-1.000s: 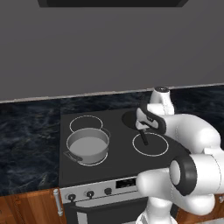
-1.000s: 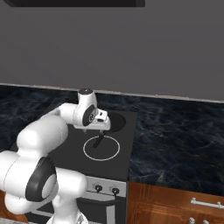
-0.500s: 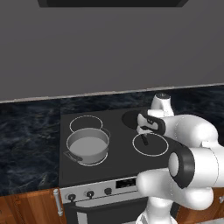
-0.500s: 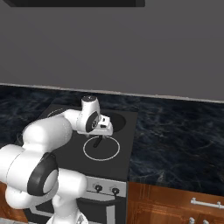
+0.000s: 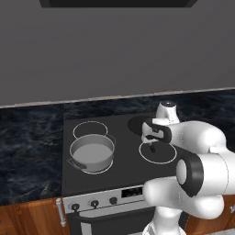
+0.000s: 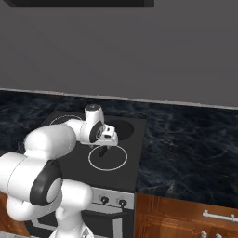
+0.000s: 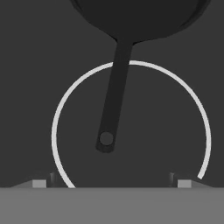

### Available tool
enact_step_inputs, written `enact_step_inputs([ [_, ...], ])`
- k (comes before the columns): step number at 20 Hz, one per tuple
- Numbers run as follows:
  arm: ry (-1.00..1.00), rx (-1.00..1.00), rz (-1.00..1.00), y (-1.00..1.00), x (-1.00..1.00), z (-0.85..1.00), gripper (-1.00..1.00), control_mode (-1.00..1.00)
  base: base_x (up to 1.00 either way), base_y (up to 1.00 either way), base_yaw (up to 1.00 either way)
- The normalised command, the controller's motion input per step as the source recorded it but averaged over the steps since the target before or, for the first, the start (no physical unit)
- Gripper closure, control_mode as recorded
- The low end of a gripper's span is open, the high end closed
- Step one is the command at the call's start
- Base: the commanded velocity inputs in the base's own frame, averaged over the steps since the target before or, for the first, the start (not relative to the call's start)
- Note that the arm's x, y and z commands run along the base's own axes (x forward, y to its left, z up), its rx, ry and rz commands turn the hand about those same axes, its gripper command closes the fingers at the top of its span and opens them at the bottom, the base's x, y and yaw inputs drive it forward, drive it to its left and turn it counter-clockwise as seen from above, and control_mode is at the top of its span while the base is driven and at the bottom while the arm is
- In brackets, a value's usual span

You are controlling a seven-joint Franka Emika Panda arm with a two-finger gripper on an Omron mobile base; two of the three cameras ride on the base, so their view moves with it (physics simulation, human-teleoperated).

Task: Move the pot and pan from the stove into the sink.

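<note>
On the stove point(image 5: 124, 170), the grey pot point(image 5: 92, 153) rests on the front left burner. The black pan point(image 5: 137, 124) lies on the back right burner, its long handle point(image 7: 111, 105) pointing to the front right ring. My gripper point(image 7: 111, 181) hovers open just above the handle's end, with one fingertip on each side of it and nothing between them. From the sides, the gripper point(image 5: 152, 146) and the gripper point(image 6: 103, 151) point down over the cooktop beside the pan point(image 6: 123, 126). The sink is out of view.
Dark marbled counter point(image 6: 186, 148) flanks the stove on both sides. A grey wall rises behind it, with a range hood point(image 5: 119, 2) above. Knobs point(image 5: 94, 203) and wooden cabinet fronts point(image 6: 186, 218) sit below the counter edge.
The hand has sunk a little toward the pan handle and the arm's elbow has shifted. The jaws have stayed open. Pot and pan have not moved.
</note>
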Motion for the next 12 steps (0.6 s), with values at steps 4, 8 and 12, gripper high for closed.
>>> enact_step_inputs([
  [4,0.00,0.00,0.00,0.00,0.02,-0.06,-1.00,-1.00,0.00,0.00,0.00],
  [8,-0.02,0.00,0.00,0.00,0.09,-0.18,-1.00,-1.00,0.00,0.00,0.00],
  [12,-0.05,0.00,0.00,0.00,0.10,-0.23,-1.00,-1.00,0.00,0.00,0.00],
])
